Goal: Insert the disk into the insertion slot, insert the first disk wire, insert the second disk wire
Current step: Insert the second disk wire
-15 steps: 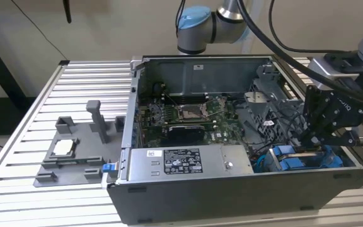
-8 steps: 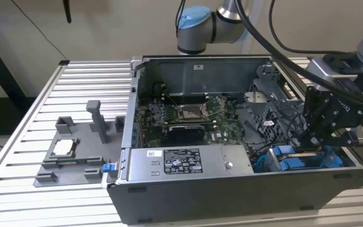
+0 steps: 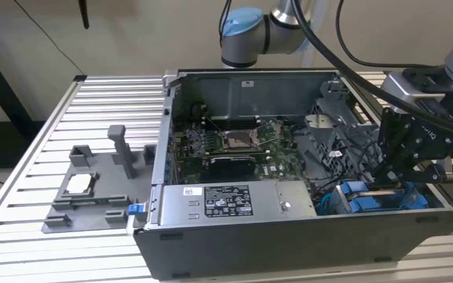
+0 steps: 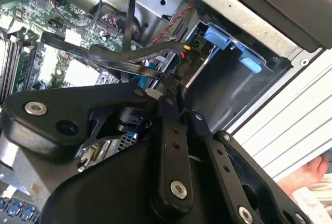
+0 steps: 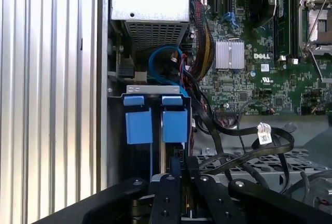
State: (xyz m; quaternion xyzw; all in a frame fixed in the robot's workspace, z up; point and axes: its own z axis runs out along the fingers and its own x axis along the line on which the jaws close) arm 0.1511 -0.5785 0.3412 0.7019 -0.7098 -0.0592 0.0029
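The computer case (image 3: 305,236) lies open on the slatted table (image 3: 92,112), and the arm has its end effector (image 3: 390,177) lowered into the corner of the case at the exterior view's right, down among the blue parts of the drive bay. From where I stand the fingers reach straight down next to the blue tabs (image 3: 364,197), with loose black cables (image 3: 353,144) draped just beside them.

The insertion slot (image 5: 155,92) sits between the case's side wall and the green motherboard (image 5: 259,53), just past the end of the grey power supply (image 3: 226,203). In the first wrist view two blue tabs stand side by side at its mouth, and the end effector's black linkage (image 5: 176,193) is lined up right below them. I cannot tell whether the disk itself is seated in there — only blue plastic and a strip of metal show. The fingers are nearly closed, most likely pinching something; their tips are hidden by their own linkage and the bay.

In the second wrist view the black fingers point toward a dark cable (image 4: 135,55) curving across the bay opening, with the blue tabs (image 4: 233,47) off to one side. A grey fixture (image 3: 97,183) rests on the table — right beside the case.
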